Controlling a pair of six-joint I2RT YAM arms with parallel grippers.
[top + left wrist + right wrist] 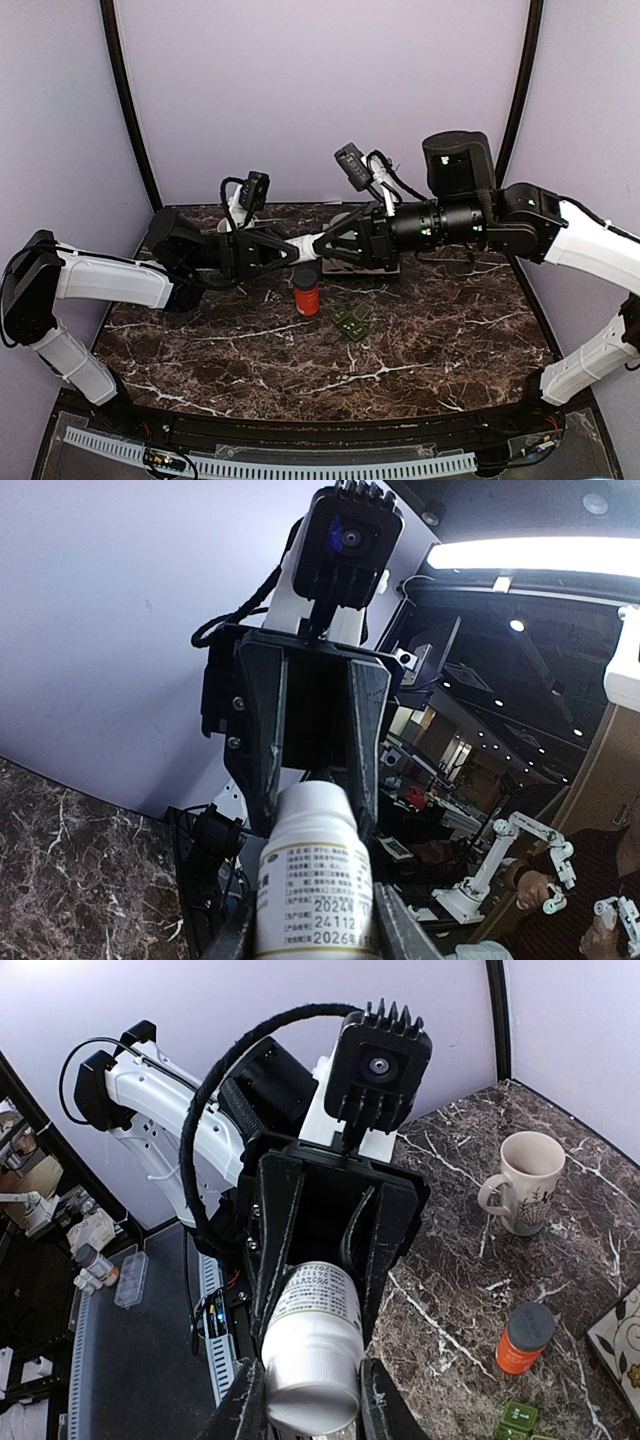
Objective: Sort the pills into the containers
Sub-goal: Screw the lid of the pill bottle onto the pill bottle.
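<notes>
The left gripper (293,251) clamps the labelled body of a white plastic pill bottle (309,247), held level in mid-air. The right gripper (325,245) pinches what looks like its cap end. If the cap comes free now, pills could scatter over the dark marble table (450,330) and miss the small dark green pill-box strip (352,321) lying below.

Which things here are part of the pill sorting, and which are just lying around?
For the job: white pill bottle, held between the left claw and the right claw; dark green pill box.
Lying about: beige mug; orange bottle, dark cap, possibly pills too; patterned tile.
</notes>
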